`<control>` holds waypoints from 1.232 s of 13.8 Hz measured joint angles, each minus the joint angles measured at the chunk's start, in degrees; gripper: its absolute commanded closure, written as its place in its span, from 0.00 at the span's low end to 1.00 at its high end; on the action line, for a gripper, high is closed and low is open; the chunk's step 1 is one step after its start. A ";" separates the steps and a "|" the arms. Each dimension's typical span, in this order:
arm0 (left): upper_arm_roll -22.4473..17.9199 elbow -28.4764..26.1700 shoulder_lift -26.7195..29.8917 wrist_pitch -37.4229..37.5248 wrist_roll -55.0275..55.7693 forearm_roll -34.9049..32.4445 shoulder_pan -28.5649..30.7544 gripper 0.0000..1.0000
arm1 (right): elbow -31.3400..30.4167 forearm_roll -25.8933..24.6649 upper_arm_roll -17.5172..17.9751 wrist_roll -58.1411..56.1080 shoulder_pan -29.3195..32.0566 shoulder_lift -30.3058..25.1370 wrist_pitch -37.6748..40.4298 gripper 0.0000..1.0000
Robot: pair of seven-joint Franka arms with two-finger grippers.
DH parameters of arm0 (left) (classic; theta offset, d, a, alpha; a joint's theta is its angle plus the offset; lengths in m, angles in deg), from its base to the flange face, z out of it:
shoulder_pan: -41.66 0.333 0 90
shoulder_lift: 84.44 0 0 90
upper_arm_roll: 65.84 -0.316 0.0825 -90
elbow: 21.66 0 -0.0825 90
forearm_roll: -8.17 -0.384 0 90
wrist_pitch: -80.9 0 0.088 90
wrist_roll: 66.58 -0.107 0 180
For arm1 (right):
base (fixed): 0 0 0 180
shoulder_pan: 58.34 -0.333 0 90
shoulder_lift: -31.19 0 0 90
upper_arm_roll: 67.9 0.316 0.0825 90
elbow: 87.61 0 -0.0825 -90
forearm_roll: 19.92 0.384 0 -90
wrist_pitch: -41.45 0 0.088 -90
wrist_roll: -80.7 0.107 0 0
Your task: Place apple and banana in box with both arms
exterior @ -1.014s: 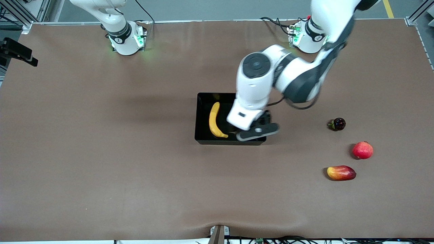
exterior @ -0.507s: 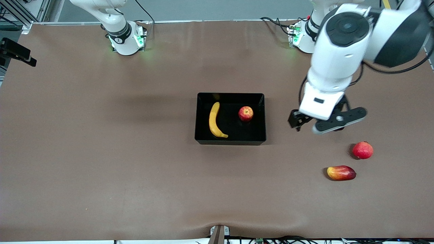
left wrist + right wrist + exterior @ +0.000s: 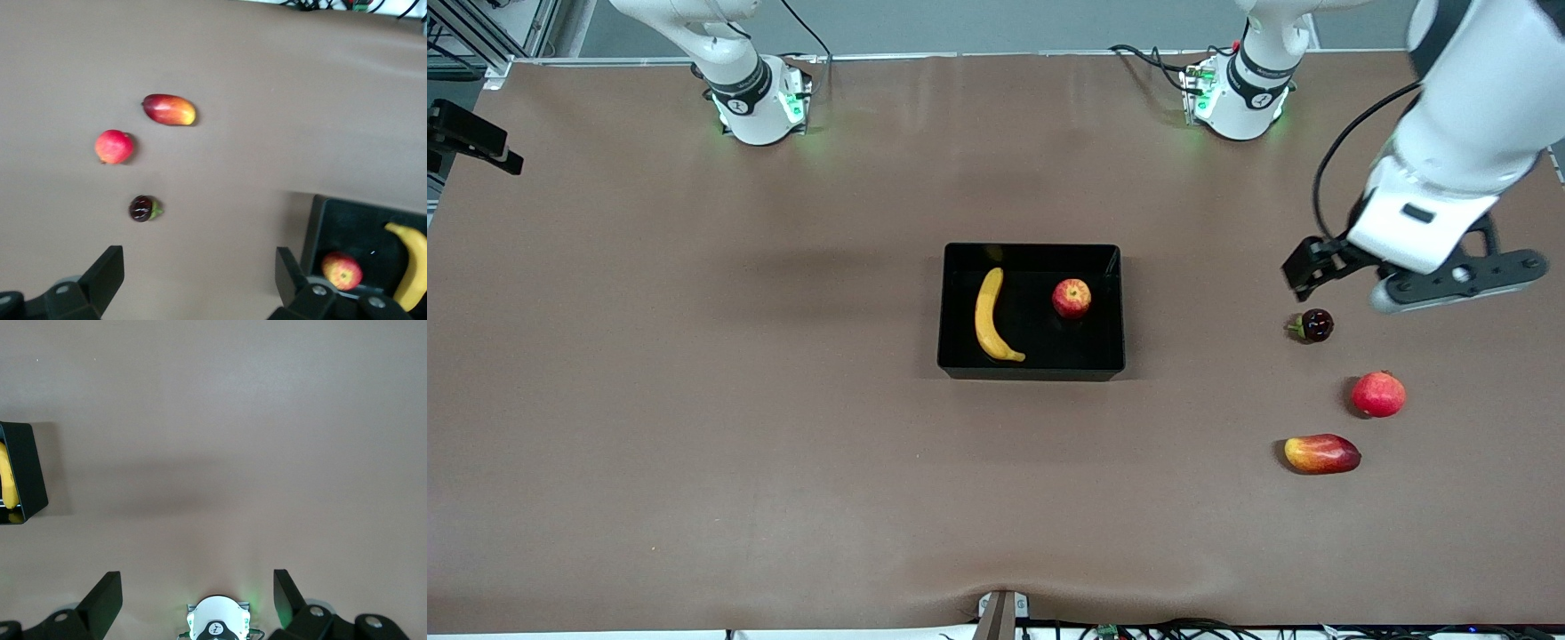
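Observation:
The black box [image 3: 1032,367] stands mid-table. The yellow banana [image 3: 988,316] lies in it toward the right arm's end. The red, yellow-streaked apple [image 3: 1072,298] sits in it toward the left arm's end. My left gripper [image 3: 1343,267] is open and empty, up in the air over bare table beside a small dark fruit [image 3: 1314,325]. In the left wrist view its jaws [image 3: 197,280] stand wide apart, and the box [image 3: 312,230], apple [image 3: 341,270] and banana [image 3: 408,267] show. My right gripper [image 3: 197,593] is open and empty, waiting high above its own base; the box [image 3: 23,473] shows at that view's edge.
Toward the left arm's end lie the small dark fruit [image 3: 142,209], a larger round red fruit [image 3: 1378,395] and a red-yellow mango [image 3: 1321,453], both nearer the front camera. The arm bases [image 3: 756,98] stand along the table's back edge.
My left gripper has left the box, with the apple now lying in it, and swung up and toward the left arm's end of the table. The right arm has not moved.

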 measured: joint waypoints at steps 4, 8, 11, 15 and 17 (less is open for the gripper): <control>-12.15 -3.64 5.34 3.40 -11.07 4.64 -3.88 0.00 | 0.00 0.02 0.00 0.00 0.00 0.00 -0.02 0.00; -16.33 -8.42 9.71 4.34 -15.12 7.37 -4.40 0.00 | -0.01 0.06 0.00 0.00 0.00 0.00 -0.07 0.00; -17.90 -12.13 13.80 4.40 -18.32 8.72 -4.44 0.00 | -0.01 0.10 0.00 0.00 0.00 0.00 -0.07 0.00; -18.47 -13.80 16.71 4.79 -19.70 9.08 -4.53 0.00 | -0.01 0.13 0.00 0.00 0.00 0.00 -0.07 0.00; -18.48 -13.80 16.93 4.91 -19.70 9.40 -4.82 0.00 | -0.01 0.13 0.00 0.00 0.00 0.00 -0.08 0.00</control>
